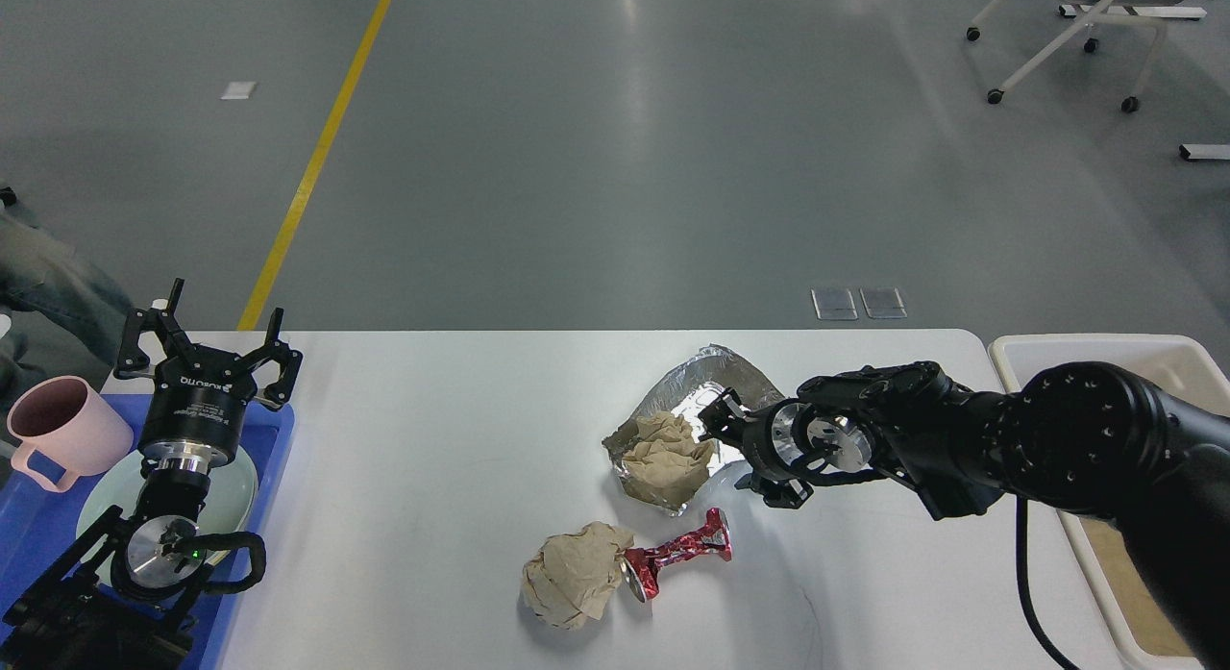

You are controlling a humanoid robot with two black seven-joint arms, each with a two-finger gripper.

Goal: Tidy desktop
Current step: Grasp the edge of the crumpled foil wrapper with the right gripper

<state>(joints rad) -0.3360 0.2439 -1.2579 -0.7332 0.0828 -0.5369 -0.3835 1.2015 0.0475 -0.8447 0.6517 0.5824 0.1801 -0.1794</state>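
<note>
**On the desktop, rubbish still to clear**

Across the wide white rounded desktop [432, 478] we see a crumpled silver foil wrapper [716, 386] holding a brown paper wad [663, 449], a second crumpled brown paper ball [575, 574] and a crushed red can [677, 557]. None has reached the cream bin [1043, 348] at right.

Our right gripper [728, 452] sits spread at the foil's edge, gripping nothing. Our left gripper [207, 348] hangs spread and empty over the blue plastic tray [279, 439], which holds a pink mug [62, 430] and a pale plate [101, 507].

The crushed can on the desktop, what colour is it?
Red with silver ends; the crushed can shows in the head view.
</note>
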